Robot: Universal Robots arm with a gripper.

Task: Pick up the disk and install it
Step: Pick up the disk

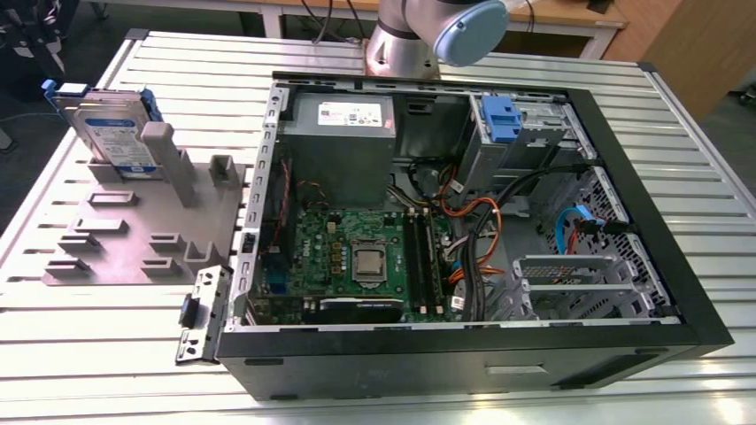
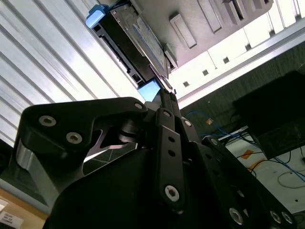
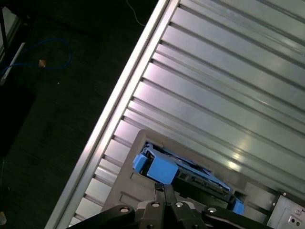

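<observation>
The gripper (image 3: 164, 190) has its two fingers pressed together with nothing between them, as both wrist views show; in the second wrist view the gripper (image 2: 167, 93) is seen from the side, its tips aimed at the disk (image 2: 138, 43). The disk (image 3: 190, 174) lies straight ahead of the fingertips, its blue frame end the part nearest them, and it looks to be apart from them. In the exterior view the disk (image 1: 112, 133) stands upright on edge in the grey tray (image 1: 130, 239), held between the tray's posts, label side facing out. The tray rests on the slatted table (image 1: 95, 354), beyond the disk as seen from the gripper. Just beside the tray, on the exterior view's right, sits the open computer case (image 1: 473, 354) with a grey box (image 1: 343, 142) inside it. The arm (image 1: 413, 35) rises behind the case.
</observation>
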